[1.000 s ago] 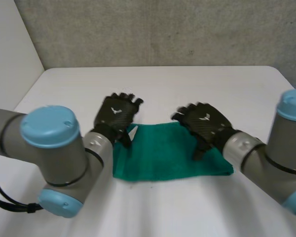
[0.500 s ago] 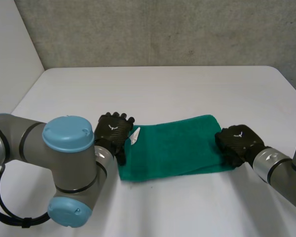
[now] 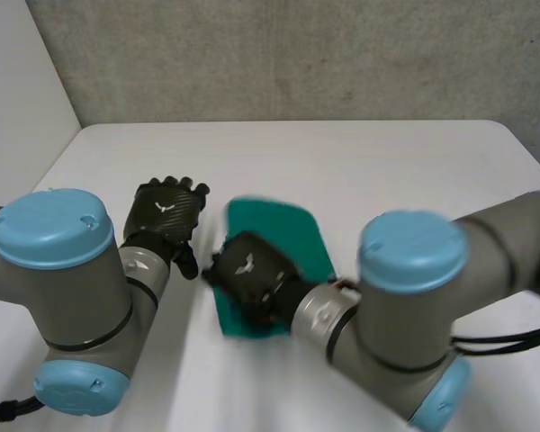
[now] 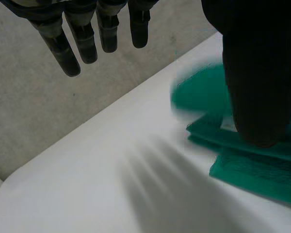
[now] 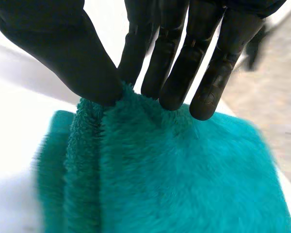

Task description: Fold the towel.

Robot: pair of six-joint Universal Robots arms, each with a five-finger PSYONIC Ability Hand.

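The green towel (image 3: 283,229) lies on the white table (image 3: 387,162), doubled over into a narrow shape. My right hand (image 3: 247,274) is at the towel's near left end, reaching across from the right. In the right wrist view the right hand (image 5: 174,48) pinches a thick folded edge of the towel (image 5: 184,170) between thumb and fingers. My left hand (image 3: 166,211) hovers just left of the towel, apart from it. In the left wrist view the left hand (image 4: 87,43) has straight fingers holding nothing, with the towel (image 4: 252,160) beside its thumb.
A grey wall (image 3: 297,54) runs along the table's far edge. A pale side wall (image 3: 18,108) stands at the left. Bare table surface stretches to the right and beyond the towel.
My right hand has shut on the towel's right end and carried it across to the left, doubling the towel over. The left hand has drawn back left, off the towel.
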